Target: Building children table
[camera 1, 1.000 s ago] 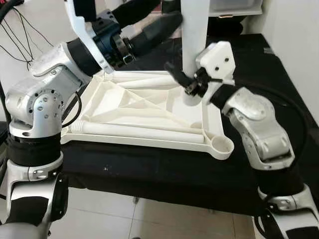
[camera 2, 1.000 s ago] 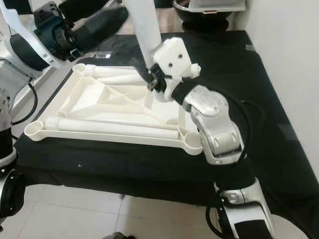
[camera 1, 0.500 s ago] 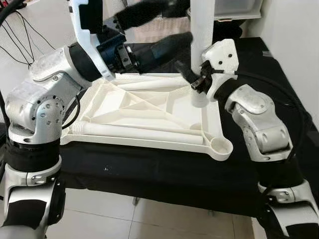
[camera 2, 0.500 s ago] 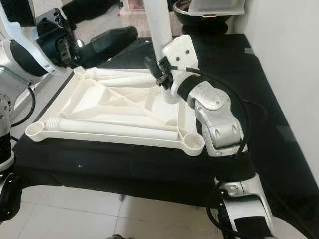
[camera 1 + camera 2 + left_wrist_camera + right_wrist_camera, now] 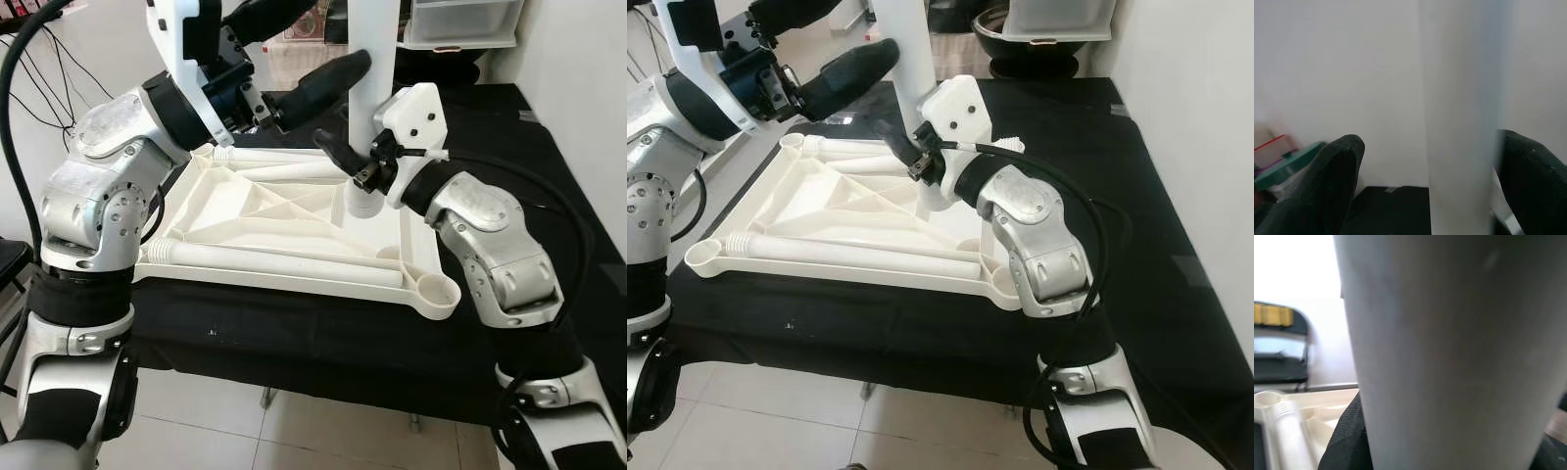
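Both tools (image 5: 355, 166) flank the leg (image 5: 372, 59) (upright)

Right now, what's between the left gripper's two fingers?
The upright white table leg stands between the left gripper's fingers, seen in the left wrist view. The right gripper holds it lower down.

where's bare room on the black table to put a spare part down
Bare black cloth lies to the right of the white plastic tabletop frame, out to the wall, plus a strip along the near edge. The frame's far right corner is crowded: both grippers, left and right, are around the upright white leg.
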You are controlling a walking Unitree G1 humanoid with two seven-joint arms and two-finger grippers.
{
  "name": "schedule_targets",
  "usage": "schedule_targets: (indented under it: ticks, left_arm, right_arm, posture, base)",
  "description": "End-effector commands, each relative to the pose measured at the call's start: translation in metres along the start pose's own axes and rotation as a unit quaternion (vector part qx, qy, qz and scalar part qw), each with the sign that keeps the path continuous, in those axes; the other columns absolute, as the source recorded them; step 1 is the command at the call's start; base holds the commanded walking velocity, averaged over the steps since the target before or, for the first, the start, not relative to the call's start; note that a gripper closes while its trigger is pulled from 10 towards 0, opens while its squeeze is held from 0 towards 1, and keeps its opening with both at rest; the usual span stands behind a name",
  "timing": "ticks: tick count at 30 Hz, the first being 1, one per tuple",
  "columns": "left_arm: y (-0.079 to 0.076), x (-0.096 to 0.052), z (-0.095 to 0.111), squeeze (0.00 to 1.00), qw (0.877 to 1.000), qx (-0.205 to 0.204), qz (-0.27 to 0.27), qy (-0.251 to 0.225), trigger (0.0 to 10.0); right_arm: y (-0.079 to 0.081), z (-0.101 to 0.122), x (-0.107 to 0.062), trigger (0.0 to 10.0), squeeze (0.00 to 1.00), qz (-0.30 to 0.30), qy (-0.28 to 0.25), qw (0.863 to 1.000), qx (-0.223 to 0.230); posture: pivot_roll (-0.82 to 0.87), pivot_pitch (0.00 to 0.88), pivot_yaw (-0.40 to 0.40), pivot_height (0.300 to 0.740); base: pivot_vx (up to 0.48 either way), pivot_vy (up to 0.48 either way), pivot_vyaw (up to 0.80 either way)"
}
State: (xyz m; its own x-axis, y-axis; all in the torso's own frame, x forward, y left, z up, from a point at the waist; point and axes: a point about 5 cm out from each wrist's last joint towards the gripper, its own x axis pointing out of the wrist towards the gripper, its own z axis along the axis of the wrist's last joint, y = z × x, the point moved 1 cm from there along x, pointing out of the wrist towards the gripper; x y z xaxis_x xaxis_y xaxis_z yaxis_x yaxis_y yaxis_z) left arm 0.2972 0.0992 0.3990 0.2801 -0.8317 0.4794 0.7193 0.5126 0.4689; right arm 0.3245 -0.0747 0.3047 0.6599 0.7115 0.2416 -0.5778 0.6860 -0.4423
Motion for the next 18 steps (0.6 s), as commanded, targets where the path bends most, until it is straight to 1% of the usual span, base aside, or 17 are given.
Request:
schedule_targets:
  ticks: [1,3,6,7,8,9,10,11,12,13,14,15,16,18]
  left_arm:
    - [-0.002,0.006,-0.001,0.0,1.0,0.0,-0.014,0.0,10.0]
    - [-0.003,0.007,-0.001,0.0,1.0,-0.001,-0.018,-0.001,10.0]
    - [-0.011,0.012,-0.004,0.0,0.999,-0.013,-0.041,-0.004,10.0]
    - [-0.011,0.012,-0.004,0.0,0.999,-0.013,-0.041,-0.004,10.0]
    - [-0.013,0.012,-0.003,0.0,0.999,-0.015,-0.042,-0.007,10.0]
    - [-0.013,0.012,-0.003,0.0,0.999,-0.015,-0.042,-0.007,10.0]
    - [-0.012,0.006,0.004,0.0,0.999,-0.019,-0.029,-0.022,10.0]
    - [-0.012,0.006,0.004,0.0,0.999,-0.019,-0.029,-0.022,10.0]
    - [-0.009,0.002,0.009,0.0,0.999,-0.026,-0.013,-0.034,10.0]
    - [-0.006,-0.001,0.013,0.0,0.999,-0.031,0.0,-0.042,10.0]
    - [-0.003,-0.004,0.016,0.0,0.998,-0.033,0.012,-0.046,10.0]
    - [-0.003,-0.004,0.016,0.0,0.998,-0.033,0.012,-0.046,10.0]
    - [-0.001,-0.006,0.018,0.0,0.998,-0.032,0.02,-0.047,10.0]
    - [0.003,-0.017,0.025,0.0,0.998,-0.027,0.026,-0.044,10.0]
  right_arm:
    - [0.017,0.007,0.006,10.0,0.0,0.035,-0.014,0.999,-0.007]
    - [0.017,0.006,0.006,10.0,0.0,0.034,-0.013,0.999,-0.007]
    - [0.013,0.003,0.006,10.0,0.0,0.022,-0.002,1.0,-0.011]
    - [0.013,0.003,0.006,10.0,0.0,0.022,-0.002,1.0,-0.011]
    - [0.006,0.0,0.006,10.0,0.0,-0.001,0.006,1.0,-0.01]
    - [0.006,0.0,0.006,10.0,0.0,-0.001,0.006,1.0,-0.01]
    - [-0.018,-0.009,0.002,10.0,0.0,-0.072,0.027,0.997,-0.007]
    - [-0.018,-0.009,0.002,10.0,0.0,-0.072,0.027,0.997,-0.007]
    - [-0.034,-0.015,-0.004,10.0,0.0,-0.113,0.045,0.993,-0.007]
    - [-0.046,-0.02,-0.009,10.0,0.0,-0.14,0.058,0.988,-0.009]
    - [-0.054,-0.022,-0.013,10.0,0.0,-0.155,0.067,0.986,-0.011]
    - [-0.054,-0.022,-0.013,10.0,0.0,-0.155,0.067,0.986,-0.011]
    - [-0.059,-0.023,-0.016,10.0,0.0,-0.161,0.07,0.984,-0.013]
    - [-0.066,-0.025,-0.019,10.0,0.0,-0.176,0.079,0.981,-0.016]
  posture:
    - [0.01,0.046,0.06,0.74]
    - [0.01,0.048,0.061,0.74]
    - [0.01,0.049,0.062,0.74]
    - [0.01,0.049,0.062,0.74]
    - [0.01,0.049,0.062,0.74]
    - [0.01,0.049,0.062,0.74]
    - [0.01,0.057,0.059,0.74]
    - [0.01,0.057,0.059,0.74]
    - [0.02,0.058,0.055,0.74]
    - [0.02,0.061,0.05,0.74]
    - [0.02,0.062,0.049,0.74]
    - [0.02,0.062,0.049,0.74]
    - [0.02,0.064,0.046,0.74]
    - [0.02,0.066,0.044,0.74]
  base:
    - [0.0,0.0,0.0]
    - [0.0,0.0,0.0]
    - [0.0,0.0,0.0]
    - [0.0,0.0,0.0]
    - [0.0,0.0,0.0]
    - [0.0,0.0,0.0]
    - [0.0,0.0,0.0]
    - [0.0,0.0,0.0]
    - [0.0,0.0,0.0]
    - [0.0,0.0,0.0]
    - [0.0,0.0,0.0]
    - [0.0,0.0,0.0]
    - [0.0,0.0,0.0]
    - [0.0,0.0,0.0]
